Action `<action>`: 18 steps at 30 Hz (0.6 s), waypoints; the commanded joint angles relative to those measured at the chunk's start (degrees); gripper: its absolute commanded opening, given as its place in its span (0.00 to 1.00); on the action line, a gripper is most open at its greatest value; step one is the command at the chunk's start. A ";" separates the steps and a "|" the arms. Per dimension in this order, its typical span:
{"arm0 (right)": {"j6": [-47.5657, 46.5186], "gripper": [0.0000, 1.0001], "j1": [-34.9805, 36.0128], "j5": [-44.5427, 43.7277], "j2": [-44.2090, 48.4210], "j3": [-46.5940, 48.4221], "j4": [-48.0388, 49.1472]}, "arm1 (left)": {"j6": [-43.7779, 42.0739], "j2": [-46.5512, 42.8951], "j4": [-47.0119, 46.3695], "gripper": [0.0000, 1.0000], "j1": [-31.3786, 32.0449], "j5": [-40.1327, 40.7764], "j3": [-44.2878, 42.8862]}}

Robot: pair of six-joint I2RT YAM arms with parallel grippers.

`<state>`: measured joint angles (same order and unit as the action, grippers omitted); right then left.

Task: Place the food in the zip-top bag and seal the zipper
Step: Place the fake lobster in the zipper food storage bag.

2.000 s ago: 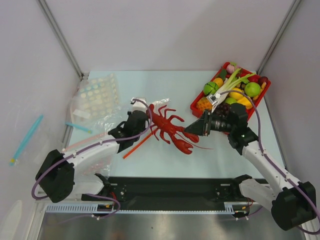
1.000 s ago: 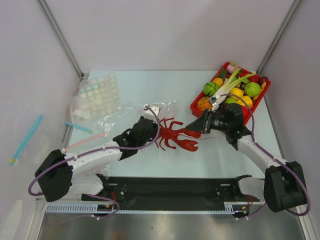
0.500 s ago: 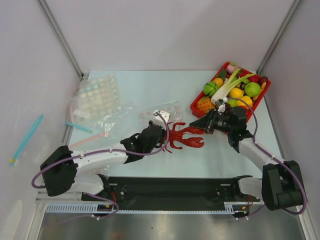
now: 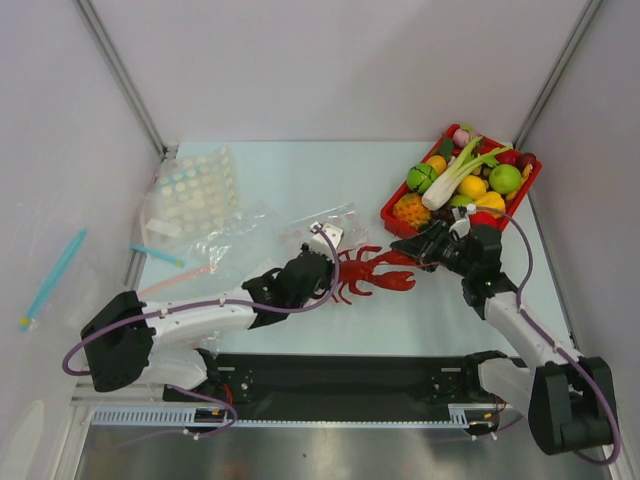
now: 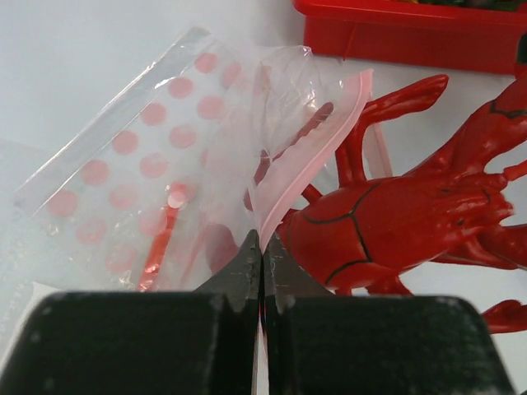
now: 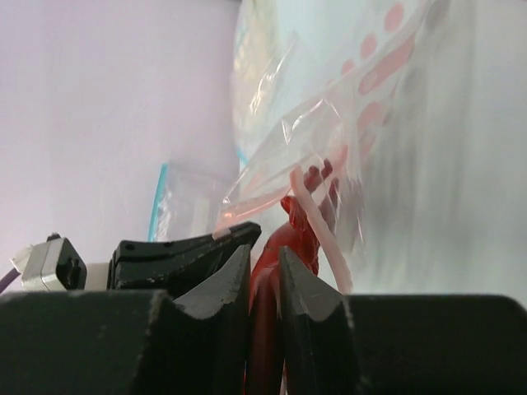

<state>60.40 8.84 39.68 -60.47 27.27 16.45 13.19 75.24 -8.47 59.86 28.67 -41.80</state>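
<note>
Clear crinkly zip-top bag point(image 4: 290, 228) film covers one end of the long glossy red toy crayfish point(image 4: 378, 277); can't tell how far in it sits. Right wrist view is blurred. Red tray point(image 4: 388, 214) of toy fruit and veg sits just behind the right gripper point(image 6: 263, 255); dotted clear bag point(image 4: 195, 190) lies far left. Left gripper point(image 5: 262, 247) is pinched tight on the bag's pale pink-red zipper strip point(image 5: 300, 156), mouth lifted. Right gripper clamps the crayfish's other end. Bag lies mid-table point(image 4: 300, 170), pink dots on its film.

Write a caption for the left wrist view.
Left end effector pinching the pink zipper of the zip-top bag, red crayfish at its mouth.
</note>
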 commanded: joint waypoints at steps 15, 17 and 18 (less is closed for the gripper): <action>3.23 0.00 9.25 -29.28 10.37 2.08 -11.85 | 3.59 -2.56 -3.48 0.00 2.55 -10.20 -2.94; 2.18 0.00 13.71 -33.59 9.93 3.05 -11.45 | 3.86 -2.91 -4.45 0.00 2.81 -11.61 -2.59; 2.26 0.00 15.31 -35.53 10.02 3.14 -11.35 | 4.12 -3.00 -4.54 0.00 2.81 -11.88 -2.50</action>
<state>62.50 19.55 11.84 -50.70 27.05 5.21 15.70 74.56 -8.58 62.11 19.11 -42.72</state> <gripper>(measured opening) 0.219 0.011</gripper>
